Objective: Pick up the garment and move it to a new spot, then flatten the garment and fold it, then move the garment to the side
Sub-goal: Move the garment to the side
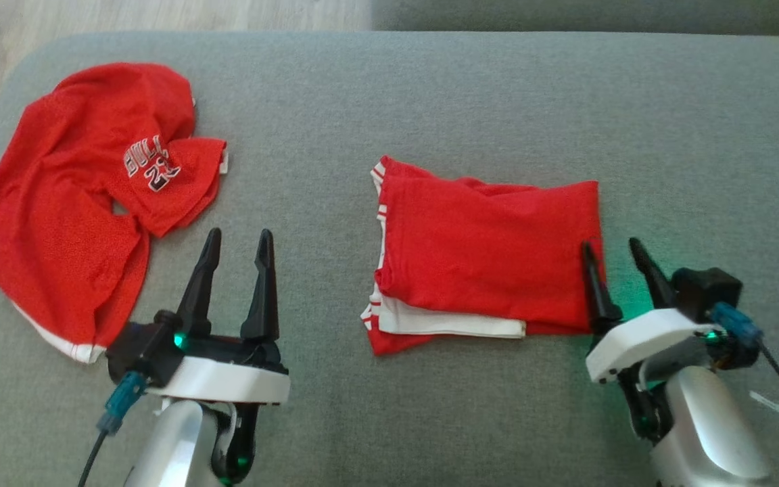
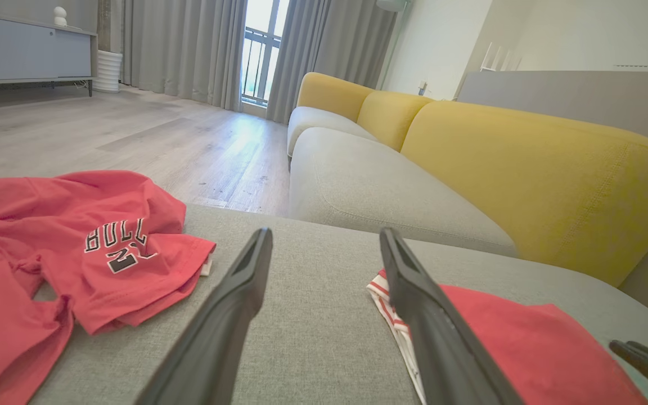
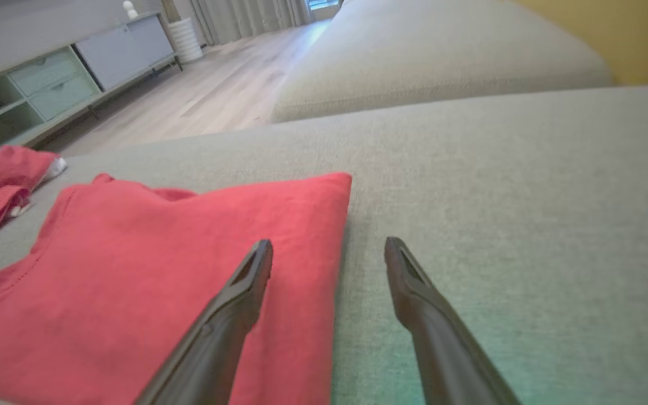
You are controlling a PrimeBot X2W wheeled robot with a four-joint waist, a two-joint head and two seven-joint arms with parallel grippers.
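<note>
The folded garment (image 1: 487, 247) lay on the sofa (image 1: 430, 101), a crumpled jersey (image 1: 65, 203) at its ten o'clock; your left gripper (image 1: 239, 234) and right gripper (image 1: 611, 245) stood spread, the right straddling its three o'clock edge; soft and light, it probably needed every layer pinched there.
</note>
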